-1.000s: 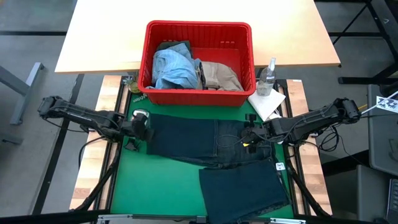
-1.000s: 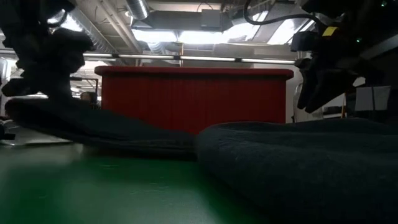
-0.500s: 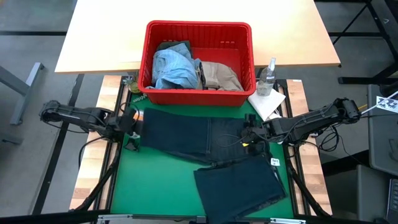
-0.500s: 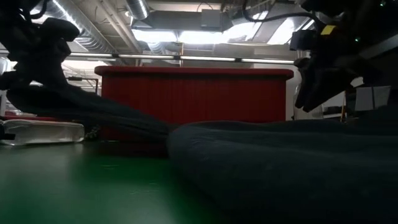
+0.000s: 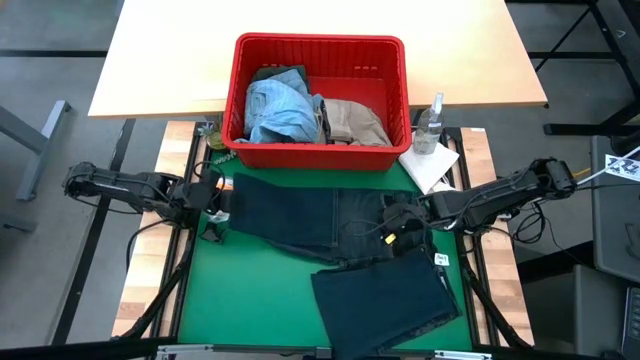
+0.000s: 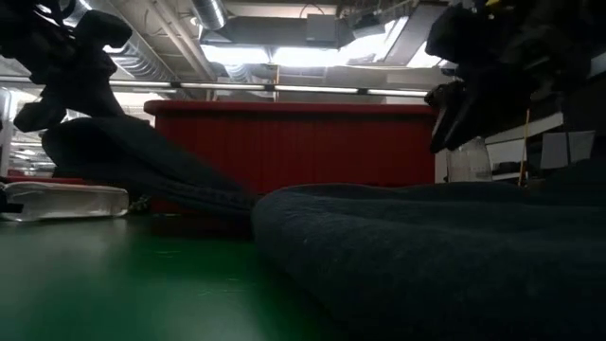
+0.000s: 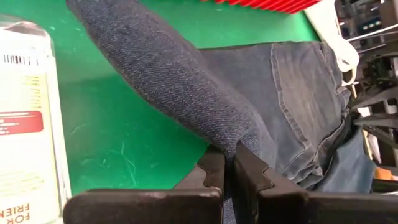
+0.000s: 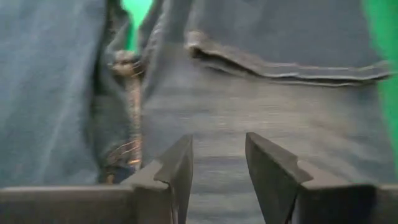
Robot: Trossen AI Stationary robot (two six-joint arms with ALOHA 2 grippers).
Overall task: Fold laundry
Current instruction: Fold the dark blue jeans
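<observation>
Dark navy jeans (image 5: 330, 225) lie across the green mat (image 5: 250, 290), one leg folded toward the near edge (image 5: 385, 300). My left gripper (image 5: 218, 200) is shut on the jeans' left end, which the low view shows raised off the mat (image 6: 123, 156). My right gripper (image 5: 392, 222) stands open just above the jeans' waist part, and the seams and fly (image 8: 127, 99) show past its fingers. More laundry, light blue denim (image 5: 280, 105) and a beige piece (image 5: 355, 120), lies in the red basket (image 5: 320, 45). My left gripper pinches a bunched fold of denim at the jeans' left end (image 7: 233, 140) between its two fingers. It comes slanting down from the table's left. That end is lifted off the mat and slopes down to the rest of the jeans (image 7: 298, 93), which lies flat.
A clear labelled bottle (image 7: 28, 118) lies on the mat close beside my left gripper. A spray bottle (image 5: 430, 125) and a white cloth (image 5: 432, 165) sit at the back right, next to the basket. The near left of the mat is bare.
My left gripper has drawn back toward the table's left edge and risen a little. It has dragged the jeans leftward along the mat and lifted their left end. My right gripper has tipped further downward and moved slightly left over the waist, staying open.
</observation>
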